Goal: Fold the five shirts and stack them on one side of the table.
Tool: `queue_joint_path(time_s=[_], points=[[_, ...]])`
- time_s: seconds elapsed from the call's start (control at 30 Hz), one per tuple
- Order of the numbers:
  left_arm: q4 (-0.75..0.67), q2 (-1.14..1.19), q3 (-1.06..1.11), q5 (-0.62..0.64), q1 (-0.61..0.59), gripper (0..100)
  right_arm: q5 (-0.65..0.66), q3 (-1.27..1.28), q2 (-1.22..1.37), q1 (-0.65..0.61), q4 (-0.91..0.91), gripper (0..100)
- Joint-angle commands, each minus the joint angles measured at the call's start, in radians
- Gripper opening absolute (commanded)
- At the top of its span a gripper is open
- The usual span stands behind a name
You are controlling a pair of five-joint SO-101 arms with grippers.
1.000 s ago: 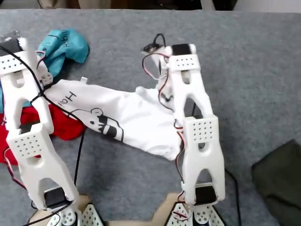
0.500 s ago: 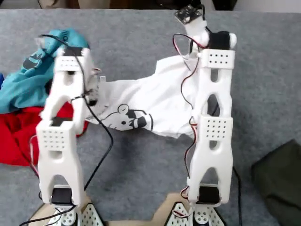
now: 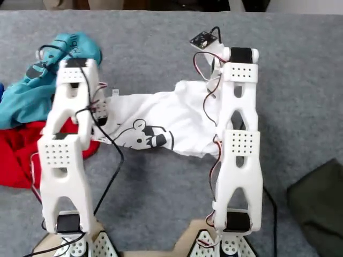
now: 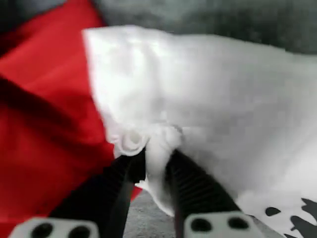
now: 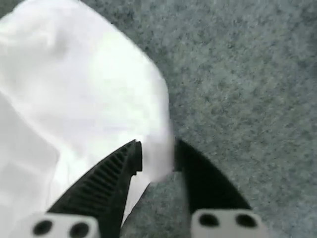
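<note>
High view: arm point(image 3: 238, 144) outstretched over shirt point(image 3: 161, 115)

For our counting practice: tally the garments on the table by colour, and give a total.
white shirt: 1
teal shirt: 1
red shirt: 1
dark green garment: 1
Total: 4, leaving out a blue sliver at the picture's left edge, too small to tell.

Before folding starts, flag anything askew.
The white shirt lies bunched and skewed, being let go by the left gripper and right gripper, its corner overlapping the red shirt, which is heaped with the teal shirt.
</note>
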Motion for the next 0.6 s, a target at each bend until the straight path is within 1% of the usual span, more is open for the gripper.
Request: queue_joint_path(time_s=[0.0, 0.13, 0.27, 0.4, 0.57], points=[[0.012, -0.074, -0.011, -0.002, -0.081, 22, 0.005, -0.053, -0.114, 0.012, 0.006, 32.0], [0.012, -0.219, -0.032, -0.003, -0.115, 22, 0.003, -0.053, -0.162, 0.015, -0.032, 32.1], [0.005, -0.303, -0.141, 0.006, -0.098, 22, -0.017, -0.045, -0.162, 0.013, -0.117, 32.1], [-0.091, -0.271, -0.233, 0.006, -0.031, 22, -0.104, -0.044, -0.120, 0.013, -0.195, 32.1], [-0.181, -0.168, -0.241, 0.049, 0.048, 22, -0.120, -0.058, -0.001, 0.013, -0.269, 32.1]])
